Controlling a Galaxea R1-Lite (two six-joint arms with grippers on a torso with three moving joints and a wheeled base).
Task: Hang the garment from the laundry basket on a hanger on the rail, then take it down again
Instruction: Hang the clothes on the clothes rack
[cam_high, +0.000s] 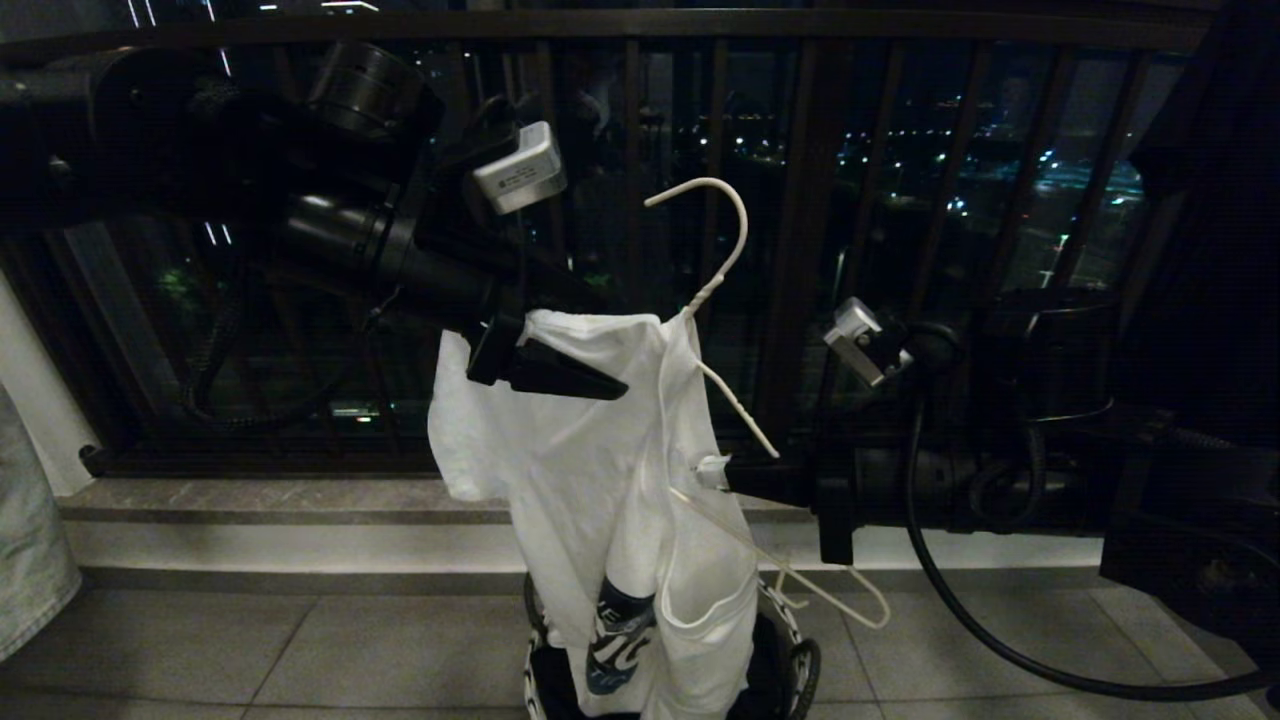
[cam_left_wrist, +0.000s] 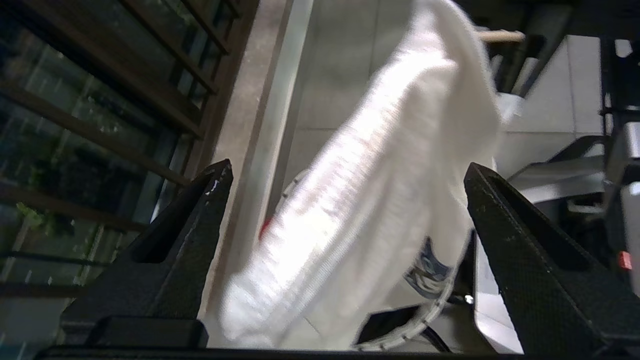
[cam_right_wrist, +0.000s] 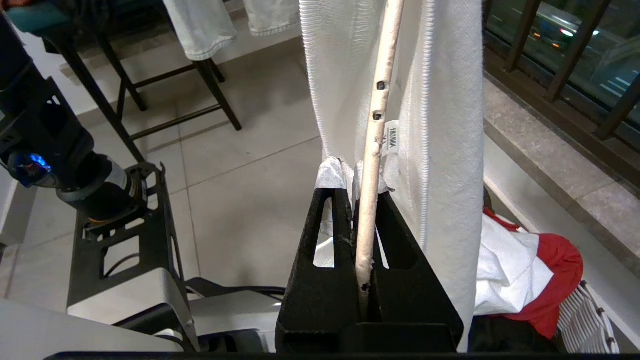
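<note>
The right tool (cam_right_wrist: 367, 200) is clamped on one arm of the thin white hanger (cam_high: 722, 395), with a fold of the white T-shirt (cam_high: 590, 470) pinched alongside it, at centre right of the head view. The left tool (cam_high: 560, 372), its fingers spread wide and gripping nothing, sits against the shirt's upper edge at centre frame. The shirt hangs bunched over only one side of the tilted hanger, its lower part trailing into the woven laundry basket (cam_high: 800, 665) at the bottom edge, where a red cloth (cam_right_wrist: 555, 280) also lies. The hanger's other arm pokes out bare at lower right. Dressing the hanger well probably means the left tool taking a fresh hold near the collar and drawing the shoulder over the bare arm while the right keeps the wire steady. The rail is not in view.
</note>
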